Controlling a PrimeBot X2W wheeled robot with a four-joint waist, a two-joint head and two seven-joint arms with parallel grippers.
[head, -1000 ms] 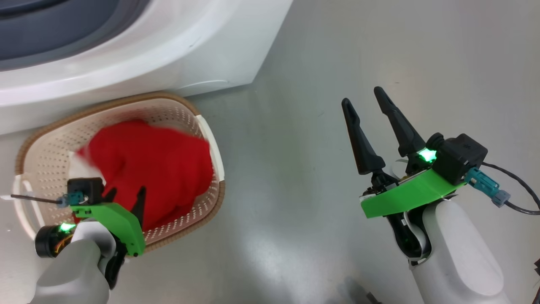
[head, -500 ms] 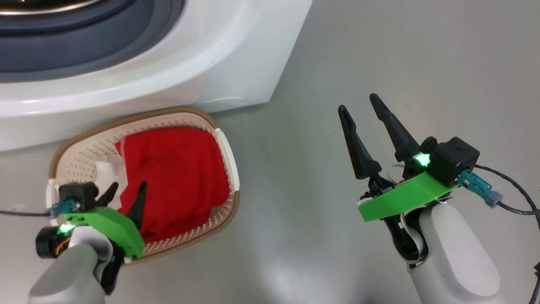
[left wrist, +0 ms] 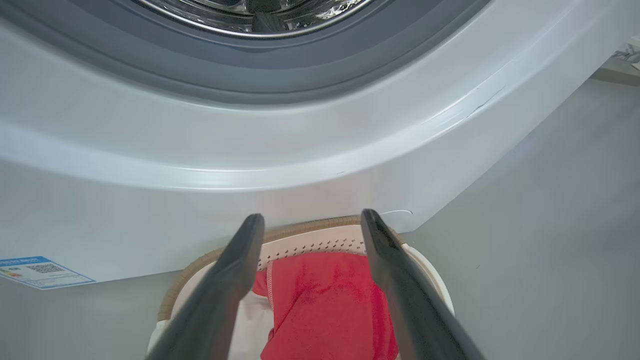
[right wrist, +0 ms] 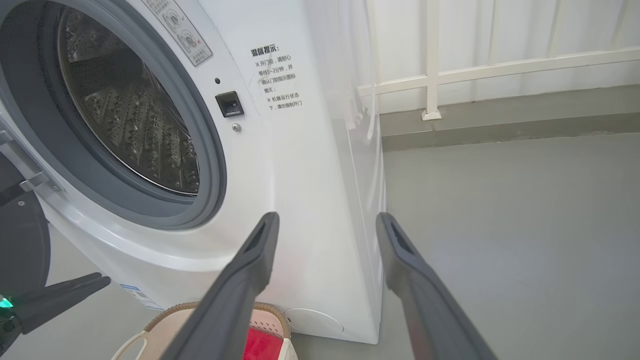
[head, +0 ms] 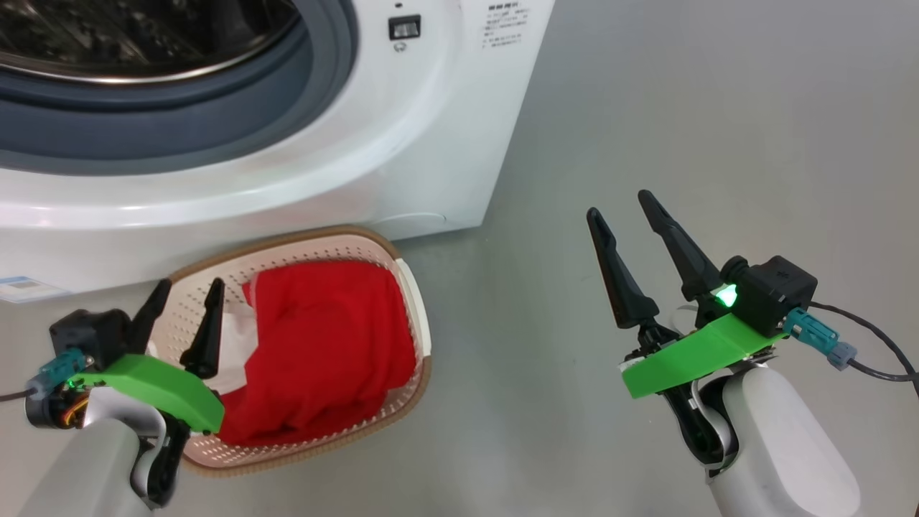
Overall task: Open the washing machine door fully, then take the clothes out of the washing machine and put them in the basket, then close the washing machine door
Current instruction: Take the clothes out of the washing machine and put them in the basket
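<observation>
My head camera looks steeply down from above: the cream perforated plastic basket [head: 316, 251] at 7 o'clock, the big white front-loading washer [head: 431, 143] at 11. My left wrist camera faces both from near; my right wrist camera sees them from farther back.

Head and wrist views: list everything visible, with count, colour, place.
washing machine: 1, white, grey gasket, steel drum; upper left of head view
washing machine door: 1, black rim; swung open, left edge of right wrist view
basket: 1, cream, brown rim; on floor at the washer's front
red jersey: 1, red; in basket
white cloth: 1, white; in basket, left of jersey
blue sticker: 1; washer's lower front
printed label: 1, dark text; washer front, right of opening
railing: 1, white; behind washer
floor: grey
left claw: 1, dark; open, over basket's left end
right claw: 1, dark; open, over bare floor
</observation>
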